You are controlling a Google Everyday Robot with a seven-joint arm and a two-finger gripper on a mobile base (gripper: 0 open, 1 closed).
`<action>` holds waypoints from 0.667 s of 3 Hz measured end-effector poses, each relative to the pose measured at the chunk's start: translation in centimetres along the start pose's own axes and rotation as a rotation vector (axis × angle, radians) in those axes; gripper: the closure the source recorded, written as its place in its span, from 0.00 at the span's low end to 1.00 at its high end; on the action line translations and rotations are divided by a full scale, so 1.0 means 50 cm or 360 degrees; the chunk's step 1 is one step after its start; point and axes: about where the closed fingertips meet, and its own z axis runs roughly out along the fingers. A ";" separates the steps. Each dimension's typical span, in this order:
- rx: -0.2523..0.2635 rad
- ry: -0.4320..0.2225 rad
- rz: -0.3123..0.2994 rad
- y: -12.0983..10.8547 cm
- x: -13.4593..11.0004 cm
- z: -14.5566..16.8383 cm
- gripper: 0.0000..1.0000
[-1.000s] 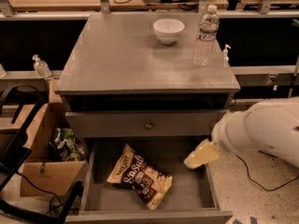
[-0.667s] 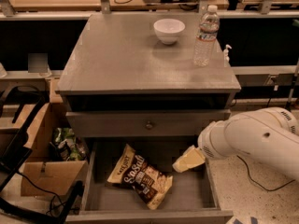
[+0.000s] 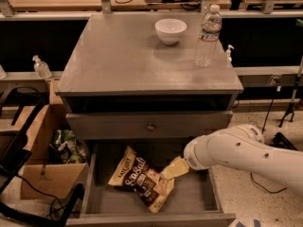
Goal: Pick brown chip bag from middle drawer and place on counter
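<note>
Inside the open middle drawer (image 3: 189, 200), the brown chip bag (image 3: 142, 179) is shown left of centre, with bare floor on its right. The gripper (image 3: 174, 168) is seen at the bag's upper right edge; whether it has hold cannot be told. A white bowl (image 3: 170, 30) and a water bottle (image 3: 208, 36) are set at the counter's (image 3: 123, 60) rear right.

We see our arm (image 3: 246, 155) as a thick, smooth, glossy white tube with rounded joints. Our pincer (image 3: 174, 168), pale cream-yellow, caps its narrow end over the middle drawer (image 3: 194, 196).
</note>
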 end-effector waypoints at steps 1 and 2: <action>-0.0004 0.0001 0.0001 0.000 0.000 0.002 0.00; -0.0091 -0.0026 -0.0021 0.020 0.002 0.063 0.00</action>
